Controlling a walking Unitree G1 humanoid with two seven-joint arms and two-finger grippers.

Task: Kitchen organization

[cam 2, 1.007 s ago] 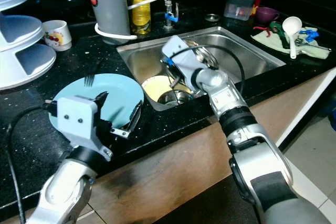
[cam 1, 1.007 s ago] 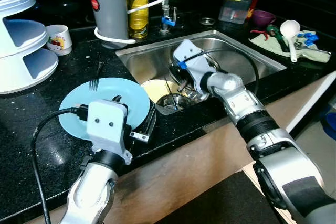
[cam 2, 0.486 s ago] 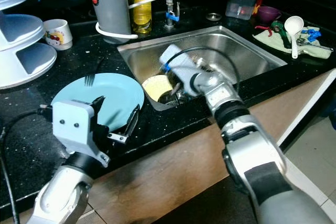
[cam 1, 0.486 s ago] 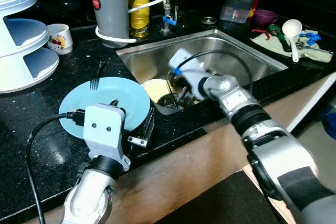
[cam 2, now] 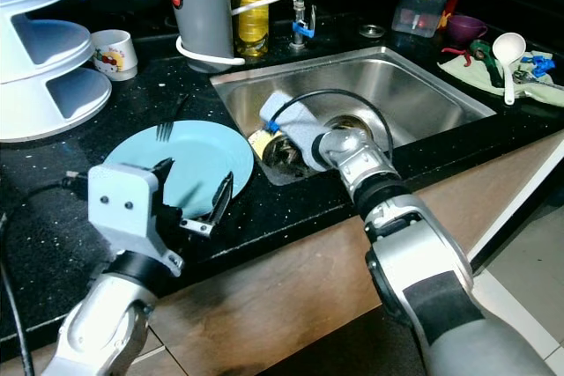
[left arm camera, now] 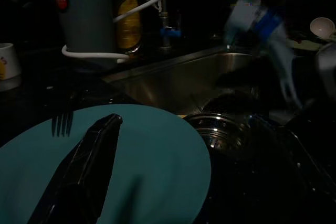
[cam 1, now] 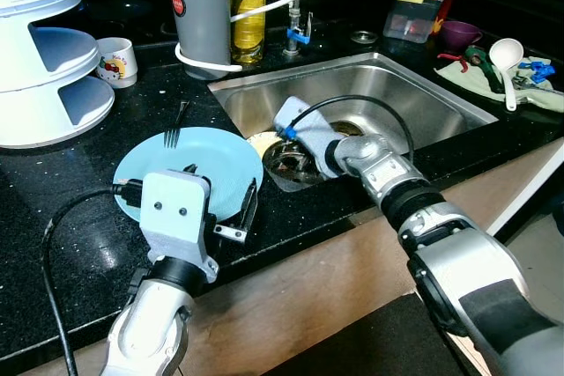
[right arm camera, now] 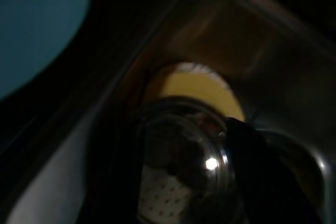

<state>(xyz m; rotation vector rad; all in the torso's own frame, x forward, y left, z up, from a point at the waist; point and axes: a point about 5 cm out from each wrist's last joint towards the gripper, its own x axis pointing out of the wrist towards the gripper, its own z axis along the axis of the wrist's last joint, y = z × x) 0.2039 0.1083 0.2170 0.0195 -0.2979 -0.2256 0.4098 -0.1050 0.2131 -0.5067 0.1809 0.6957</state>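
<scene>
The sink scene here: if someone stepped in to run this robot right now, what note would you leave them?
Right tool: reaching down into the sink, at the steel bowl beside a yellow dish; its grip cannot be told.
Left tool: open, hovering over the near edge of the blue plate on the counter.
A fork rests on the plate's far rim.
Done: nothing visibly lifted out yet.
Left: the bowl and the yellow dish are in the sink, the plate and fork are on the counter.

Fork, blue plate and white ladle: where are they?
fork (cam 1: 174, 130), left eye view, its tines.
blue plate (cam 1: 220, 165), left eye view, bare centre.
white ladle (cam 1: 505, 52), left eye view, its bowl.
</scene>
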